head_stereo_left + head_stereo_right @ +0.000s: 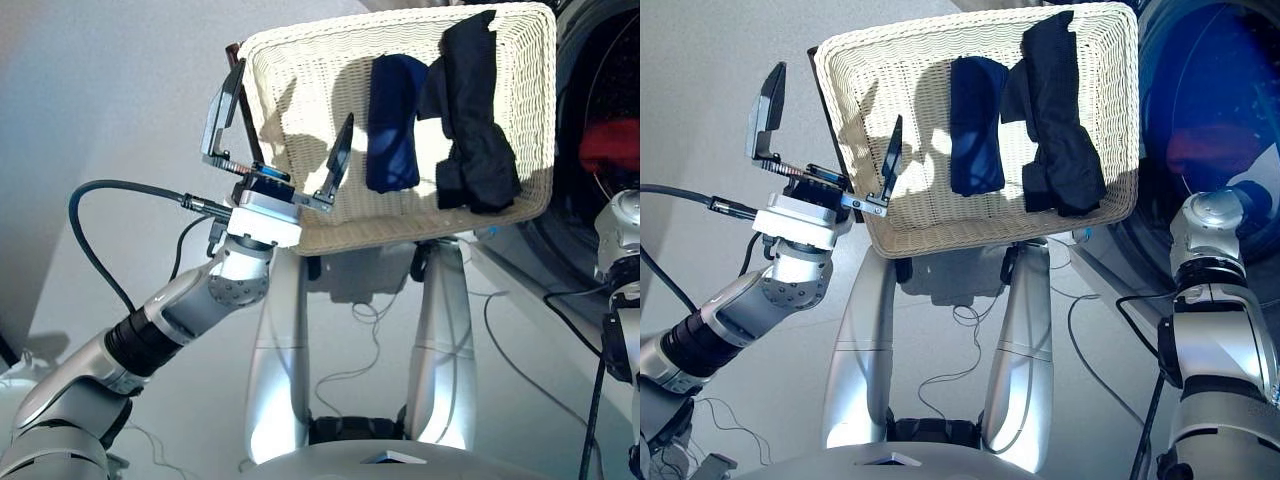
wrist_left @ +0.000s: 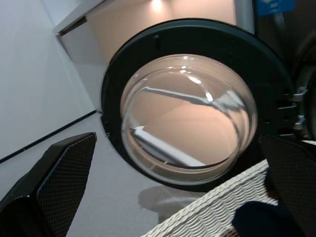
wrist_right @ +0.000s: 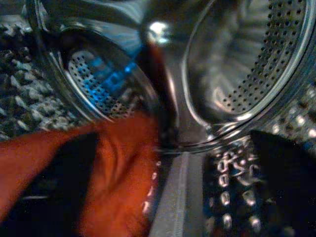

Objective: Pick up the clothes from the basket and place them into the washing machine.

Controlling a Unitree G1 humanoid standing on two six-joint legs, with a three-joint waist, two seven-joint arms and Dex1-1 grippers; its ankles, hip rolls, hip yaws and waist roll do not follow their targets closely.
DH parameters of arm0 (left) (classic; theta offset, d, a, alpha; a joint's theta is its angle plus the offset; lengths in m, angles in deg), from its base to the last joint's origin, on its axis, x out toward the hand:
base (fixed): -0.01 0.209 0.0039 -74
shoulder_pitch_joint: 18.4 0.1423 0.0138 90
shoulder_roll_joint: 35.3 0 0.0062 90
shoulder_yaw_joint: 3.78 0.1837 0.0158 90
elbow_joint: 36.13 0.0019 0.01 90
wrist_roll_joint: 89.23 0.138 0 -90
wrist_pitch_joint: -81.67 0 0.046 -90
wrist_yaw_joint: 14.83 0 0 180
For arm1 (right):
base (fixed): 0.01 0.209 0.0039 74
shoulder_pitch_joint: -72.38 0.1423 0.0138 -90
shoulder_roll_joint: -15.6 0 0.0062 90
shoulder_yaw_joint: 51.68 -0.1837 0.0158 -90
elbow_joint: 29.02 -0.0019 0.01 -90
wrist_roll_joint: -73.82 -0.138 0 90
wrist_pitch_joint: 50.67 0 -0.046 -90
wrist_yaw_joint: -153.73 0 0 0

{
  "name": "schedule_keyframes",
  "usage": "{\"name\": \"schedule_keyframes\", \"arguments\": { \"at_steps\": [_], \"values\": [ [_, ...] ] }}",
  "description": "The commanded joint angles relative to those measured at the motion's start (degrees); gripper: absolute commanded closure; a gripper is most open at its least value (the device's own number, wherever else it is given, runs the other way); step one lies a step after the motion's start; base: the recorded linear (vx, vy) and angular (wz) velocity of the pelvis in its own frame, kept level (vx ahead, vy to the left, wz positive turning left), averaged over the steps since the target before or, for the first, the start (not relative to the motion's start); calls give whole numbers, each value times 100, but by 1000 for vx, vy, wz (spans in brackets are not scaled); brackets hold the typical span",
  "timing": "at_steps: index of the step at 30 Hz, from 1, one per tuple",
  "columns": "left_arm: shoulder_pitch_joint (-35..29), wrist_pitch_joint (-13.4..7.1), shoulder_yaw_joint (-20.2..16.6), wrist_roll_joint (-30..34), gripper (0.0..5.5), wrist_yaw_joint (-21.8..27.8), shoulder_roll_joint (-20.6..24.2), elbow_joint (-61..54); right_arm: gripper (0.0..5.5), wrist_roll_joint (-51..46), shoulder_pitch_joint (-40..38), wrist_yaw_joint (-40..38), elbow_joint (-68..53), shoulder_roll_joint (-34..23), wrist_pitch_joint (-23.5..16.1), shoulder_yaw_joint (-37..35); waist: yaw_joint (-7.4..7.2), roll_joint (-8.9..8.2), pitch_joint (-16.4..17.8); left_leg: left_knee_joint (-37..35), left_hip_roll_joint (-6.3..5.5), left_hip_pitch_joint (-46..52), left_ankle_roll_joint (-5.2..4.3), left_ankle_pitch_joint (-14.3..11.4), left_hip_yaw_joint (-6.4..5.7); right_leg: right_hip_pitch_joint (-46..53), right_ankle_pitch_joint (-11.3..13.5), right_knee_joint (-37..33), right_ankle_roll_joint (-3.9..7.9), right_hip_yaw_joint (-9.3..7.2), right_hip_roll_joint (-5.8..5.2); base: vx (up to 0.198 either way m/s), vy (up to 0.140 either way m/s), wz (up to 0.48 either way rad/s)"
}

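The cream-white woven basket (image 1: pixel 300 70) holds a navy blue garment (image 1: pixel 392 125) and, to its right, a longer black one (image 1: pixel 475 120). My left gripper (image 1: pixel 285 135) hangs open over the basket's left part with nothing between its fingers; its wrist view shows the round glass door (image 2: pixel 187 118) beyond the basket rim (image 2: pixel 217 207). The washing machine (image 1: pixel 1210 120) stands at the right, a coral-red garment (image 1: pixel 610 145) inside its drum. My right arm reaches into the drum. There my right gripper (image 3: pixel 173 197) is open, the red cloth (image 3: pixel 113 168) lying across one finger.
A black cable (image 1: pixel 90 215) loops off my left forearm. Thin cords (image 1: pixel 500 340) trail on the pale floor below the basket. The perforated steel drum wall (image 3: pixel 266 54) closely surrounds the right gripper.
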Motion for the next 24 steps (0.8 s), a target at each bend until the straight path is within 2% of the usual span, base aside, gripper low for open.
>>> {"name": "schedule_keyframes", "arguments": {
  "at_steps": [1, 6, 11, 13, 15, 16, 18, 22, 23, 24],
  "values": [
    [122, -162, -201, 26, 0, -9, -293, -537, 0, 179, -452, -220, -895, 180, -667, -65, -196, 184, -92, -496, 18, 438, -24, 77, 175, 282, -425, 102, -358, -139, 207, 0, 0, 0],
    [258, -140, -280, -98, 0, 25, -507, -420, 0, 521, -1080, -300, -2455, 955, -973, -218, -302, 100, -92, -496, 50, 496, -4, 49, 235, 312, -435, 105, -364, -105, 249, 0, 0, 0],
    [203, -172, -126, -618, 0, 347, -947, -250, 0, 1037, -1455, -115, -3571, 1216, -972, 12, -391, 3, -92, -542, 63, 554, -2, 65, 258, 348, -451, 113, -379, -98, 252, 0, 0, 0],
    [263, -267, -32, -1335, 0, 692, -1269, -85, 0, 1157, -1508, 1, -3934, 1278, -940, 129, -428, -42, -92, -544, 64, 569, 0, 71, 264, 351, -447, 123, -389, -93, 264, 0, 0, 0],
    [292, -252, 111, -2069, 0, 976, -1617, 166, 0, 1305, -1545, 108, -4339, 1327, -871, 317, -469, -104, -92, -559, 75, 593, -4, 68, 263, 365, -447, 119, -399, -89, 277, 0, 0, 0],
    [252, -162, 203, -2237, 0, 1128, -1721, 343, 0, 1380, -1559, 199, -4563, 1318, -845, 432, -489, -131, -92, -560, 80, 603, -5, 67, 259, 366, -441, 119, -400, -86, 285, 0, 0, 0],
    [-20, 101, 390, -1744, 0, 1132, -1790, 727, 0, 1504, -1473, 339, -4868, 1286, -831, 591, -530, -214, -92, -535, 105, 617, -11, 38, 271, 375, -447, 128, -389, -71, 300, 0, 0, 0],
    [-104, 178, 606, -2678, 0, 1405, -2454, 1828, 0, 1759, -1376, 610, -5610, 1267, -648, 900, -605, -339, -92, -456, 125, 616, -18, 28, 286, 347, -454, 215, -387, -67, 324, 26, -3, -18],
    [-93, 238, 655, -2728, 0, 1467, -2543, 2002, 0, 1772, -1439, 660, -5717, 1279, -619, 973, -613, -353, -92, -359, 132, 755, -54, -186, 256, 483, -664, 326, -360, -66, 332, 106, -6, -118],
    [-132, 273, 692, -2949, 0, 1502, -2696, 2279, 0, 1843, -1370, 695, -5804, 1252, -557, 1040, -623, -364, -92, -366, 140, 755, -54, -181, 261, 481, -659, 327, -364, -68, 333, 108, -2, -94]
  ]
}}
